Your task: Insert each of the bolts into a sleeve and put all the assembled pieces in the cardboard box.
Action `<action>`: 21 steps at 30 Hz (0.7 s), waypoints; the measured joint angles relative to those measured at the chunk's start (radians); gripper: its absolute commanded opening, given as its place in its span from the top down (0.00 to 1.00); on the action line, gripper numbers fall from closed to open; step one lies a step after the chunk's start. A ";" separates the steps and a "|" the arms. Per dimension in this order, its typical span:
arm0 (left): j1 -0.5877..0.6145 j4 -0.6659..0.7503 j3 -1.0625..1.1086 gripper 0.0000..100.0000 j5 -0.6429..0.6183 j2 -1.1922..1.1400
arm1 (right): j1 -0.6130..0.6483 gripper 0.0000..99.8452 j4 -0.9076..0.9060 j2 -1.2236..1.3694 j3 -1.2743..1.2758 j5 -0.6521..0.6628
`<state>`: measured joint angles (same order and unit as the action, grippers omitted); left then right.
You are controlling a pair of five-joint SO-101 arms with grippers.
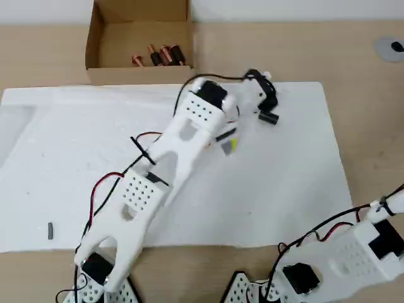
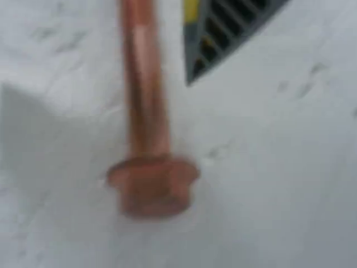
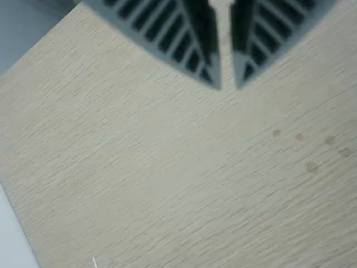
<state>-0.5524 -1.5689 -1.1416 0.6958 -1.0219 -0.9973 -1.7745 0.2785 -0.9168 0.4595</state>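
Copper bolt is over the white mat, mid-worktop, right at the left gripper, but I can't tell if it's actually gripped. Right gripper has its fingers pressed together over bare wood by the near right corner.

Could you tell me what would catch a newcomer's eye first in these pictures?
A copper bolt shows large against the white mat, close by the left gripper. Beyond the mat, the cardboard box holds several copper pieces. The right gripper hangs shut above the wooden table.
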 measured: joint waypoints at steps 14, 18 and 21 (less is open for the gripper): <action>-0.012 0.083 0.118 0.93 -0.017 0.028 | 0.000 0.99 0.000 0.000 0.000 0.000; -0.002 0.089 0.118 0.93 -0.018 0.026 | 0.000 0.99 0.000 0.000 0.000 0.000; -0.003 0.089 0.118 0.95 -0.017 0.026 | 0.000 0.99 0.000 0.000 0.000 0.000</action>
<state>-0.5554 -1.4799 -1.0234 0.6790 -0.9958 -0.9973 -1.7745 0.2785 -0.9168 0.4595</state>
